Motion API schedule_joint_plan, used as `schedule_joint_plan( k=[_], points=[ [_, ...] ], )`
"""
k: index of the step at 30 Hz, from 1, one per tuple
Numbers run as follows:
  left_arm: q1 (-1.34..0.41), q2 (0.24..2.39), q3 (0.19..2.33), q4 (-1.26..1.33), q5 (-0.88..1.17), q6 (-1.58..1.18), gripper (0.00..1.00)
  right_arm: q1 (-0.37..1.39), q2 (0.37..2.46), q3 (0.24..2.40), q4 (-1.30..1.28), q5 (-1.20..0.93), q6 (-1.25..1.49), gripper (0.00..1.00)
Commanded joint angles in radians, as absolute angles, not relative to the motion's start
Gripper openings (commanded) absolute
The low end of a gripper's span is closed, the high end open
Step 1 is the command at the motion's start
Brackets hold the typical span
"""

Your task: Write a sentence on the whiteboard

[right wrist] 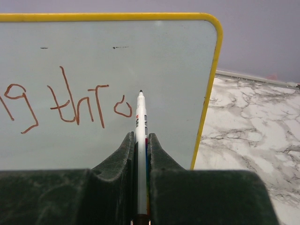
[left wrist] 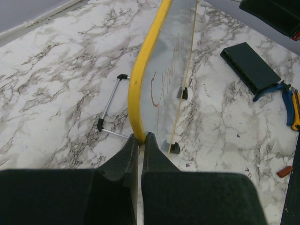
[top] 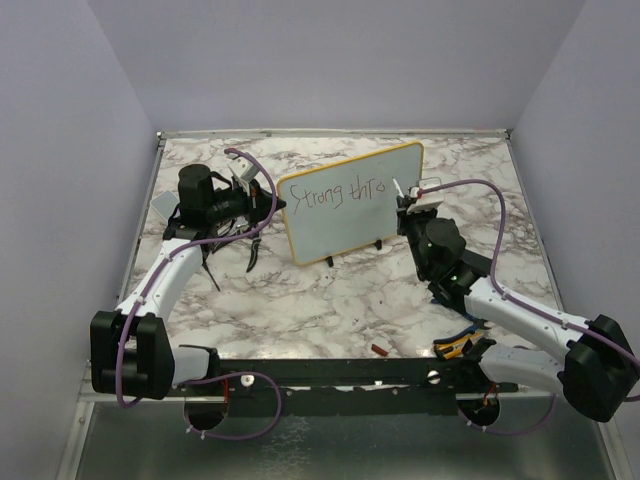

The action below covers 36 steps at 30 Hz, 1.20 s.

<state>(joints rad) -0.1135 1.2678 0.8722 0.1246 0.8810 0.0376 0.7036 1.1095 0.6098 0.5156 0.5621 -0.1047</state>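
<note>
Both claws on the job, writing reads "Strong thro"

Top view: the big pale grey-white whiteboard (top: 352,215) with the thin yellow-orange frame stands upright on the marble surface (top: 300,300) between the arms. The left claw (top: 268,212) is at its left edge, the right claw (top: 407,200) at its right end, and the thin dark handwritten sentence (top: 335,192) runs across the board. Left wrist: that claw is pinched shut on the yellow frame. A bent metal wire bracket (left wrist: 108,111) lies on the board's far side. A flat black box (left wrist: 250,67), blue-and-yellow pliers (left wrist: 287,101) and a small orange scrap (left wrist: 284,171) sit on the written side, the scrap apart. Right wrist: claw clamped on a white marker (right wrist: 140,122), tip just right of the last "o". Can't tell if it's touching.
</note>
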Motion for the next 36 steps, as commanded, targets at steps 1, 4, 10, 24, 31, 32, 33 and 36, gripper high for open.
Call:
schedule_joint_plan(
  k=[1,4,10,24,31,32,33,36],
  points=[
    [-0.112,1.258,0.852,0.11,0.833,0.093,0.0,0.676,1.112,0.603,0.536,0.529,-0.092,0.01],
    [-0.111,1.259,0.853,0.11,0.833,0.092,0.0,0.67,1.118,0.603,0.543,0.499,-0.092,0.01],
    [-0.112,1.261,0.854,0.11,0.833,0.094,0.0,0.668,1.132,0.6,0.554,0.463,-0.094,0.01],
    [-0.112,1.256,0.853,0.11,0.833,0.094,0.0,0.667,1.144,0.572,0.476,0.486,-0.024,0.01],
    [-0.112,1.258,0.853,0.11,0.833,0.094,0.0,0.665,1.139,0.556,0.466,0.508,-0.014,0.01],
    [-0.112,1.258,0.853,0.11,0.833,0.094,0.0,0.666,1.14,0.56,0.472,0.51,-0.018,0.01],
    [-0.112,1.258,0.853,0.11,0.833,0.094,0.0,0.666,1.143,0.565,0.477,0.516,-0.022,0.01],
    [-0.112,1.258,0.851,0.11,0.832,0.094,0.0,0.666,1.154,0.586,0.496,0.531,-0.049,0.01]
  ],
)
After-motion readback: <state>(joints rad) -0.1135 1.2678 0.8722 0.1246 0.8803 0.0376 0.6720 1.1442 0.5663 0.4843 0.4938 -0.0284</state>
